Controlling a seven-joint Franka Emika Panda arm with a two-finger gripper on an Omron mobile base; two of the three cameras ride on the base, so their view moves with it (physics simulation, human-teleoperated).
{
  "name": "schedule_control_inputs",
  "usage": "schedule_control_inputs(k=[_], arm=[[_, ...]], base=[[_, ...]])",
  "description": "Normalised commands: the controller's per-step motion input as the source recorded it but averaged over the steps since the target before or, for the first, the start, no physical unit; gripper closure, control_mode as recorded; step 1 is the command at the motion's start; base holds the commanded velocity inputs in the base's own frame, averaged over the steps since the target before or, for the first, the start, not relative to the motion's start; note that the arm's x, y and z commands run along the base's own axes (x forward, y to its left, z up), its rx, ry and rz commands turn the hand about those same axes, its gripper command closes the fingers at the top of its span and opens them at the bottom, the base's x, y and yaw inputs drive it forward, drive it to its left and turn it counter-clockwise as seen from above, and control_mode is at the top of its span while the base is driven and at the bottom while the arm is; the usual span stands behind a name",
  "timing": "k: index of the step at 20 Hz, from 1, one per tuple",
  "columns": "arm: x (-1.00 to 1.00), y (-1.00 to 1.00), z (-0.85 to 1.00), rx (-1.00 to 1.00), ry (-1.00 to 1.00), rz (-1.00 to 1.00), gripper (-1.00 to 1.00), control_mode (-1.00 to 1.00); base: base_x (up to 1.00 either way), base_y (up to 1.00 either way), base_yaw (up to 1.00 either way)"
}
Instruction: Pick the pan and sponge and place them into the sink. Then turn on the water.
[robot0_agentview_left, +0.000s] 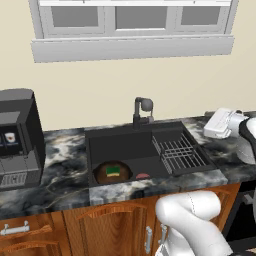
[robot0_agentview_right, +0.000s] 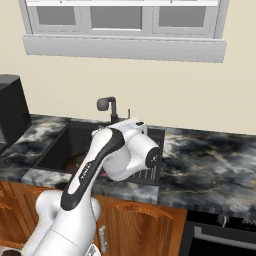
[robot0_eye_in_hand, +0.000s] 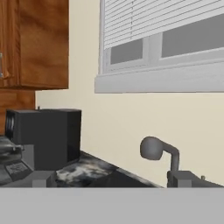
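- While the gripper (robot0_agentview_left: 214, 126) hovers at the sink's (robot0_agentview_left: 120, 142) three o'clock edge, its fingers are spread.
- Faucet (robot0_agentview_left: 142, 111) stands at twelve o'clock.
- Sponge (robot0_agentview_left: 113, 171) lies on the pan (robot0_agentview_left: 102, 174), at the basin's seven o'clock, well apart from the hand.

pan (robot0_agentview_right: 76, 162) mostly hidden behind the arm in the right base view, coffee machine (robot0_agentview_left: 17, 140) cut by left edge, gripper fingers seen in the hand view
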Motion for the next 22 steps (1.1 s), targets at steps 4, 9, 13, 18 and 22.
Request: schedule_control_inputs(k=[4,9,13,18,22], arm=[[0.25,0.0,-0.21,0.0,-0.03,0.0,-1.0,-1.0],[0.26,0.04,-0.14,0.0,0.0,-0.01,-1.0,-1.0],[0.29,0.06,-0.11,0.0,0.01,-0.02,-1.0,-1.0],[0.21,0.01,-0.1,0.0,0.06,-0.05,-1.0,-1.0],[0.18,0.02,-0.18,0.0,0.06,-0.06,-1.0,-1.0]], base=[[0.0,0.0,0.0],[0.0,0.0,0.0],[0.0,0.0,0.0],[0.0,0.0,0.0],[0.0,0.0,0.0]])
